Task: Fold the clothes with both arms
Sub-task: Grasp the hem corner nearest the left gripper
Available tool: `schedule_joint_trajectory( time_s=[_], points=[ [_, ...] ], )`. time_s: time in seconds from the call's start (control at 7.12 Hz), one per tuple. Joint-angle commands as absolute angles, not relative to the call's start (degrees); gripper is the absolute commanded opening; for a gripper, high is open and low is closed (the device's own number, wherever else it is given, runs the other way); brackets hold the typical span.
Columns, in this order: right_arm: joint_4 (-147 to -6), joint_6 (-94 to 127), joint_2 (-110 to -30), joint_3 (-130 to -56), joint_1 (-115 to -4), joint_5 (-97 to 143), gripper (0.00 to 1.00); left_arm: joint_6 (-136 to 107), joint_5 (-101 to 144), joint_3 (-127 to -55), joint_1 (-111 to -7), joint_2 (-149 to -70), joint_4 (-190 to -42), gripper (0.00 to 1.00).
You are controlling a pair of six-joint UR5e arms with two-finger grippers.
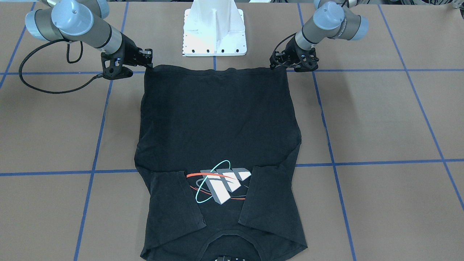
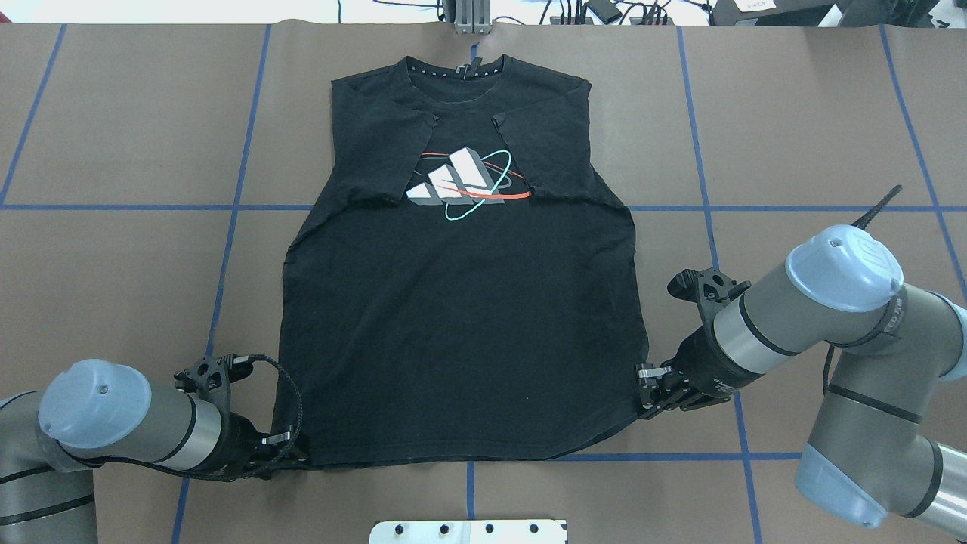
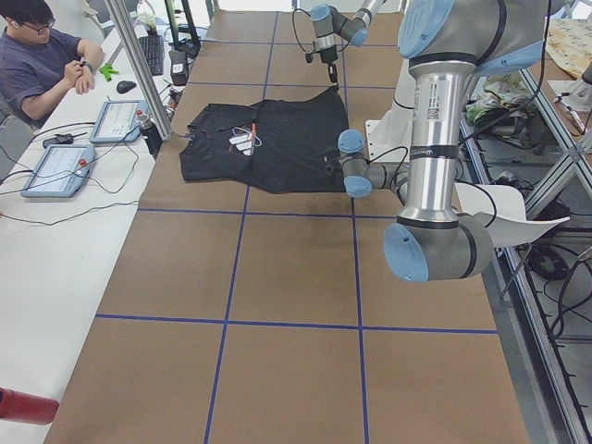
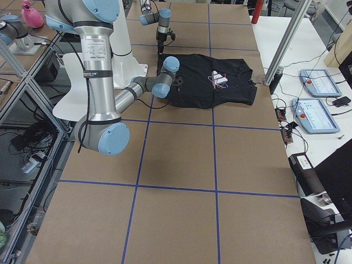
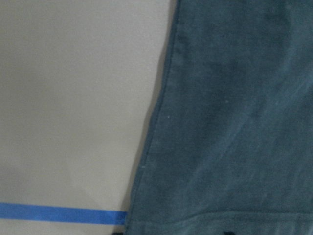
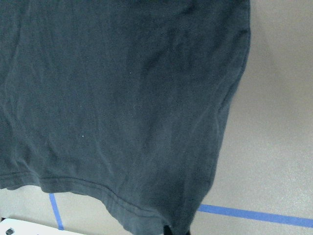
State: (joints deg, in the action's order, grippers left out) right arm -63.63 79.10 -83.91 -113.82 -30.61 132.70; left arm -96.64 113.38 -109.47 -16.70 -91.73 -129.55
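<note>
The black T-shirt (image 2: 461, 325) lies flat, logo (image 2: 464, 181) up, collar away from the robot, both sleeves folded in over the chest. My left gripper (image 2: 293, 453) is low at the near hem's left corner and is still open, closing on it. My right gripper (image 2: 642, 393) is at the near hem's right corner and looks shut on it. In the front view the hem (image 1: 217, 70) runs slack between the left gripper (image 1: 274, 65) and the right gripper (image 1: 149, 64). The wrist views show the shirt's side edge (image 5: 234, 122) and hem corner (image 6: 122, 98); the fingers are almost out of frame.
The white base plate (image 1: 214, 32) stands just behind the hem. A black cable (image 1: 36, 78) loops in the air beside the right arm. Blue tape lines (image 2: 227, 249) grid the brown table. An operator (image 3: 42, 55) sits with tablets at the far side.
</note>
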Motion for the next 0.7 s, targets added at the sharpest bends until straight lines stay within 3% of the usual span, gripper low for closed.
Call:
schedule_joint_trajectory(
  time_s=[0.0, 0.14, 0.56],
  points=[
    [-63.63, 79.10, -83.94, -113.73, -30.67, 132.71, 0.00, -97.38, 113.38, -109.69, -16.70, -91.76, -129.55, 0.19],
    [-63.63, 79.01, -83.94, -113.56, -30.67, 132.71, 0.00, -97.64, 113.38, -109.95, -16.79, -91.76, -129.55, 0.00],
    [-63.54, 79.10, -84.20, -113.90, -30.85, 135.24, 0.00, -100.63, 113.55, -111.96, -17.92, -91.32, -128.94, 0.00]
  ],
)
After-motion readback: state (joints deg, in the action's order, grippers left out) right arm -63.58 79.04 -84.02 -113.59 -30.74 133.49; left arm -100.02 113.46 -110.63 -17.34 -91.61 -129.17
